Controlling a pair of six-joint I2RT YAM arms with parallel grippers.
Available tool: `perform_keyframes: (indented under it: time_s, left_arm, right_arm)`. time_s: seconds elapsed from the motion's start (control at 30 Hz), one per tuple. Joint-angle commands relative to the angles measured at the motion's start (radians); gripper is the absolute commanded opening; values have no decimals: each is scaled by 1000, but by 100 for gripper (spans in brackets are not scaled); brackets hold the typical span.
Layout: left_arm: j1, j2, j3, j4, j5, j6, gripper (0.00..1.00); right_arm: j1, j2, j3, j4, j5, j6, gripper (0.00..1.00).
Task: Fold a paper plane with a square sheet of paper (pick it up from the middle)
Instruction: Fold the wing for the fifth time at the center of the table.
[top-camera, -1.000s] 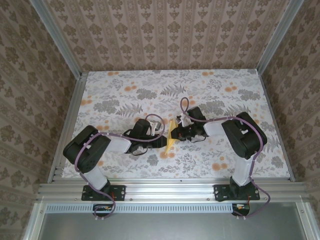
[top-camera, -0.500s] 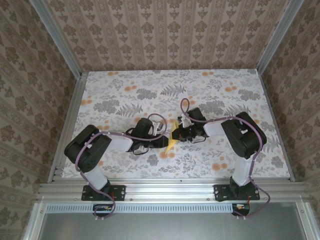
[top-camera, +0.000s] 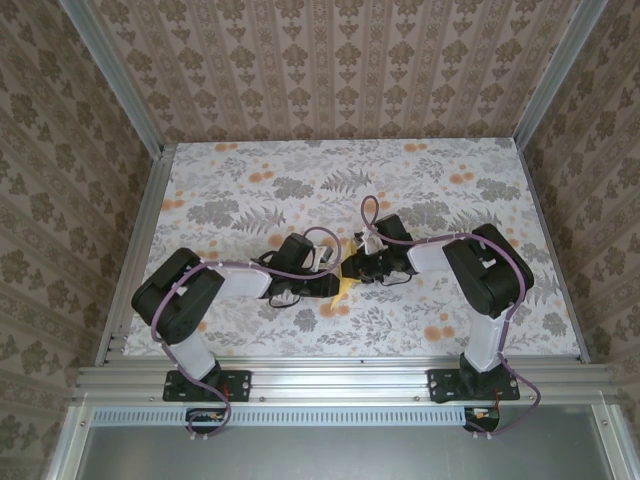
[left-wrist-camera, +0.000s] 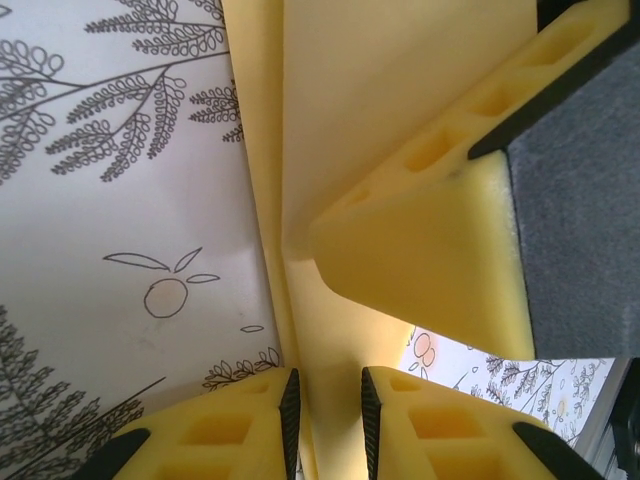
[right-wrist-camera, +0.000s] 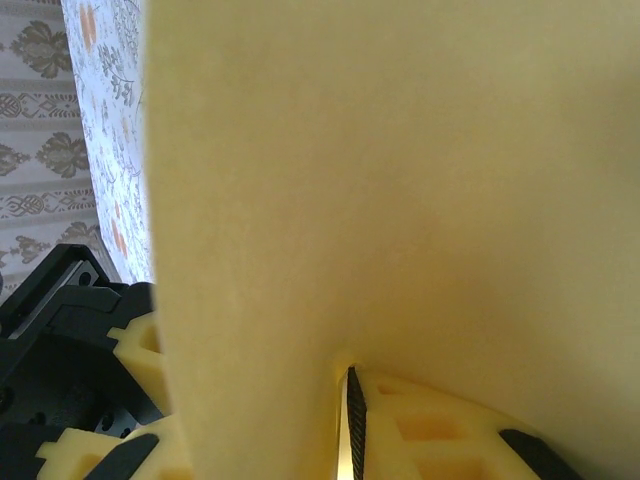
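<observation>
Both arms fold inward, low over the worktop's (top-camera: 450, 190) middle, the left claw (left-wrist-camera: 330, 385) narrowly parted, tip to tip with the right claw (top-camera: 351, 268).

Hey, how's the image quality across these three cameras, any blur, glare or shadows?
Top external: evenly lit and sharp, the yellow paper small in frame. Left wrist: the table print crisp, the paper bright with little texture, casting a soft shadow. Right wrist: the paper so close it is a featureless blur.
</observation>
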Motion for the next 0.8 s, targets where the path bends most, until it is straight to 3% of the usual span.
perform_keyframes:
  time_s: [0.0,0.2,0.6,0.77]
  left_arm:
    - [-19,34,18,-66,-40,29,26]
    - [-35,37,37,-87,-55,26,29]
    - [-51,51,76,-149,-116,14,32]
    - [-52,54,83,-165,-125,15,32]
  right_arm:
    - [-2,18,-27,-35,84,-6,22]
    - [-4,23,-17,-63,112,-10,15]
    - [-3,18,-22,-72,121,-31,19]
    - [-3,18,-22,-83,130,-37,12]
